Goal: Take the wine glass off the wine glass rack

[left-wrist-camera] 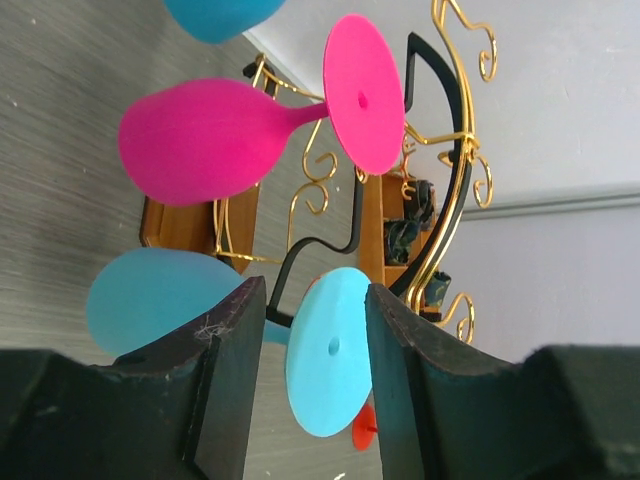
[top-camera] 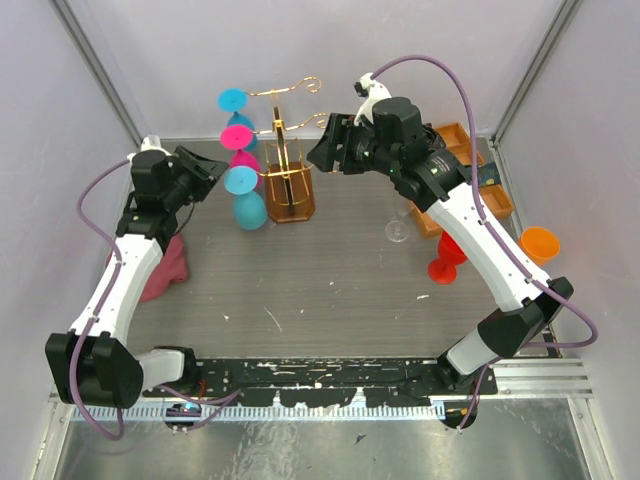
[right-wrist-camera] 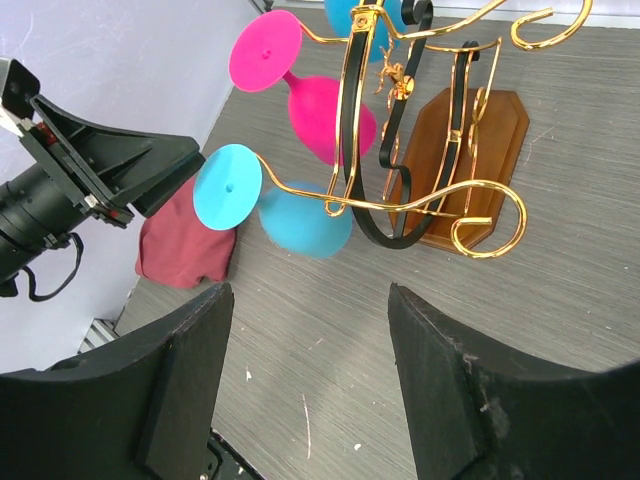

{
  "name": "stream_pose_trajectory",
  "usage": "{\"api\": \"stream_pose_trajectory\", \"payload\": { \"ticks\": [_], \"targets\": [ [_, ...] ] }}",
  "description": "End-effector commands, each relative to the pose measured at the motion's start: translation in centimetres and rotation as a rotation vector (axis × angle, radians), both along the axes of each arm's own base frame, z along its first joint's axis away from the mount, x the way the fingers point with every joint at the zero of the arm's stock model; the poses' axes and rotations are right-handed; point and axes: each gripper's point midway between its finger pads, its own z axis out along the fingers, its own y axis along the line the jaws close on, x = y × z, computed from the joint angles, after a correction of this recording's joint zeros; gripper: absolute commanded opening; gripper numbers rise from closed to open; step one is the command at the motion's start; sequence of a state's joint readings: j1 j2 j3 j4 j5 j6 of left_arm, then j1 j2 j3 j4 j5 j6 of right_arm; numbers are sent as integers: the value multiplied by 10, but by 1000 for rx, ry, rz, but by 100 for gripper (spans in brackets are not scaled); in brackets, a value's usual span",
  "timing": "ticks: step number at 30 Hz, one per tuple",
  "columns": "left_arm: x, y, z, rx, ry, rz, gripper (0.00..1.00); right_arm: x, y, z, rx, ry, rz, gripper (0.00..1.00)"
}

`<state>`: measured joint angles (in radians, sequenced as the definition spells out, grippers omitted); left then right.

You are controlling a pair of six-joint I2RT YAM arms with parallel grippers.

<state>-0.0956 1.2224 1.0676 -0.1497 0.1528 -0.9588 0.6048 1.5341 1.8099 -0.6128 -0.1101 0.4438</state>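
Left wrist view, nearest first: the left gripper [left-wrist-camera: 315, 300] is parted, its dark fingers [left-wrist-camera: 225, 380] on either side of the round foot of the light blue wine glass [left-wrist-camera: 330, 350]; whether either pad touches the foot I cannot tell. That glass hangs on the wine glass rack [left-wrist-camera: 467, 143] with its bowl low toward the table [left-wrist-camera: 60, 150]; past it a pink wine glass [left-wrist-camera: 210, 140] hangs from a higher arm, and a second blue bowl [left-wrist-camera: 215, 15] shows at the top edge.

Right wrist view: the right gripper [right-wrist-camera: 308, 300] is spread wide and holds nothing, above the table and short of the rack. This view shows the gold scroll-ended arm [right-wrist-camera: 430, 205] carrying the light blue glass's foot, the rack's wooden base [right-wrist-camera: 470, 150], and a maroon cloth [right-wrist-camera: 185, 245] beyond the glass.

Top external view shows a clear glass [top-camera: 398, 230], a red glass [top-camera: 445, 262] and an orange glass [top-camera: 540, 243] at the right, near a wooden tray [top-camera: 470, 170].
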Motion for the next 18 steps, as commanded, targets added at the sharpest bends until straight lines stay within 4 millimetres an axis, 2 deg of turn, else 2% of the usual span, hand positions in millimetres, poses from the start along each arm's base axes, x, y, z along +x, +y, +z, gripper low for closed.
{"api": "stream_pose_trajectory", "payload": {
  "ticks": [1,4,6,7,9,13,18],
  "targets": [
    [-7,-14,-11,-27,51,-78,49,-3,-2,30,56,-77,9,69],
    [-6,-19,-18,-52,72,-103,43,-4,-3,31,57,-80,5,69],
    [-8,-23,-18,-66,81,-123,33,-4,-3,30,56,-78,4,69],
    [-5,-25,-27,-70,103,-130,28,-4,-3,30,55,-79,3,68],
    [-5,-27,-31,-79,119,-137,17,-4,-5,31,54,-82,-1,68],
    [-8,-25,-36,-66,139,-133,0,-5,-5,31,54,-84,-2,68],
    [-7,-24,-29,-67,109,-124,0,-6,-6,30,54,-82,-1,69]
  ]
}}
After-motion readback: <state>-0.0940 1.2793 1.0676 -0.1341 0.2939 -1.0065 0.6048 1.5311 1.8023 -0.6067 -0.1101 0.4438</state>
